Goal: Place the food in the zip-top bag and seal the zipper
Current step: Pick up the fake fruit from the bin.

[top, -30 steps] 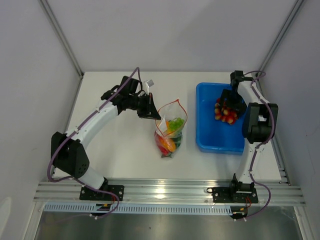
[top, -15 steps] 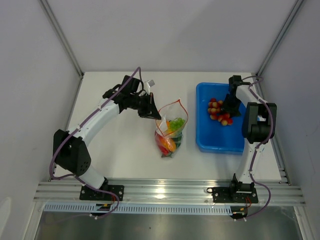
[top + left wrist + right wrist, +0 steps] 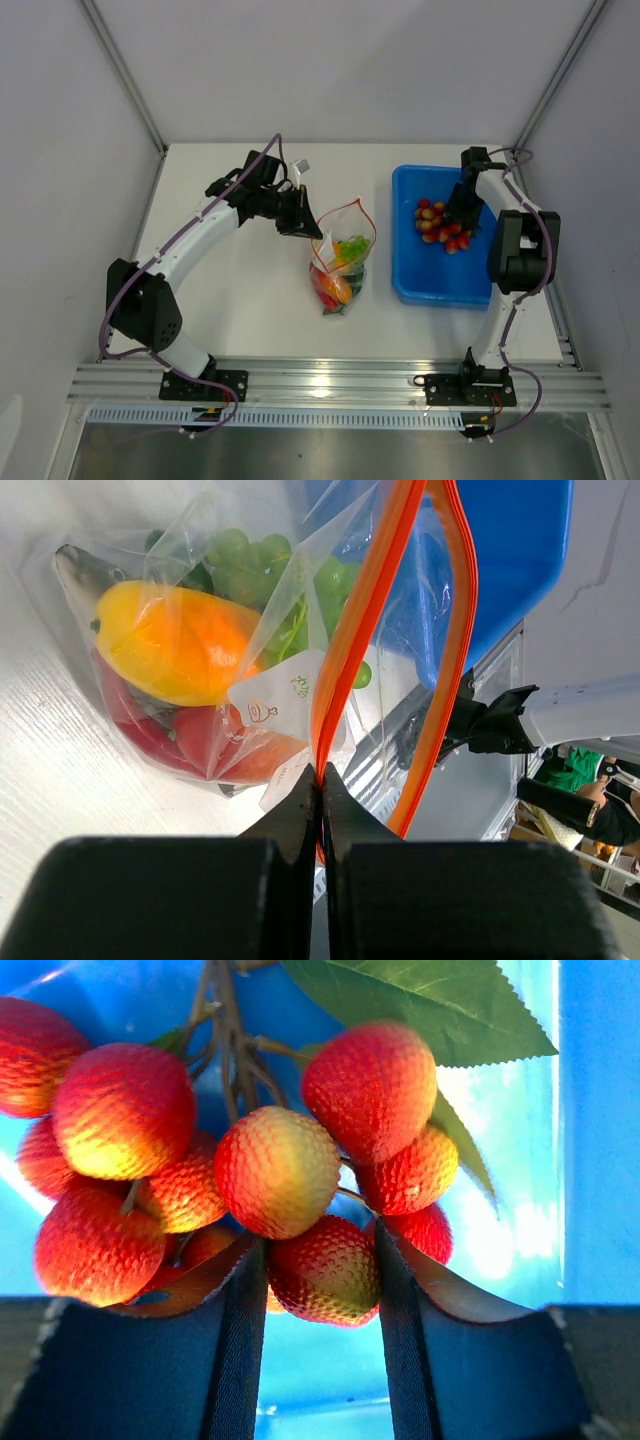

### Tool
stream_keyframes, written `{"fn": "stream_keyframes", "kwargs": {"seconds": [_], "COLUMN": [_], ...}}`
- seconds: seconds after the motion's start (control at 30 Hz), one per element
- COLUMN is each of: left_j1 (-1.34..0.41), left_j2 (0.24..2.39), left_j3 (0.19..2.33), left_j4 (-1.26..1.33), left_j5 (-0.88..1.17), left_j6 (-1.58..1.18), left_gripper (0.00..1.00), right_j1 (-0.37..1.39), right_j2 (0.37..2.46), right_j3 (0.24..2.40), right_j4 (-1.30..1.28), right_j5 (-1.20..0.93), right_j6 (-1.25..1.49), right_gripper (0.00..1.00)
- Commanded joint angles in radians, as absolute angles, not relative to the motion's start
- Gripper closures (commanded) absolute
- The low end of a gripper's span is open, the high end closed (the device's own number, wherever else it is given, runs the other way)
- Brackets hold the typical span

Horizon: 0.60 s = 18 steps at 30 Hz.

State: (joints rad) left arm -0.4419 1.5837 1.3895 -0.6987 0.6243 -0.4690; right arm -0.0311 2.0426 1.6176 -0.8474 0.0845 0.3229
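- Our right end effector [image 3: 320, 1265], wide a second ago, now pinches the red-yellow fruit bunch [image 3: 275, 1170] inside the blue plastic tub [image 3: 425, 275].
- Our left end effector [image 3: 320, 780] pinches the orange-red zipper strip [image 3: 365, 610] of the clear crinkly bag [image 3: 340, 258], left of the tub; we expect the transfer next.

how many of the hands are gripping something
2. The left hand is pinched shut on the zipper of the zip-top bag; the right hand clamps one fruit of the red-yellow fruit bunch in the blue tub.
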Motion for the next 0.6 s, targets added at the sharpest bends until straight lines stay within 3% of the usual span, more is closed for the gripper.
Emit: {"fn": "stream_keyframes", "kwargs": {"seconds": [0.0,0.57], "left_j1": [-0.434,-0.434], "left_j2": [1.559,1.542], "left_j3": [1.427,1.445], "left_j4": [-0.695,-0.712], "left_j5": [0.644,0.669], "left_j6": [-0.446,-0.442], "left_gripper": [1.00,0.99], "right_j1": [-0.034,0.067], "right_j2": [1.947,1.642], "right_j3": [1.626,1.670], "right_j4": [-0.879,-1.015], "right_j5": [0.081,-0.061], "right_j6": [0.339,0.327], "right_gripper": [0.96,1.00]}}
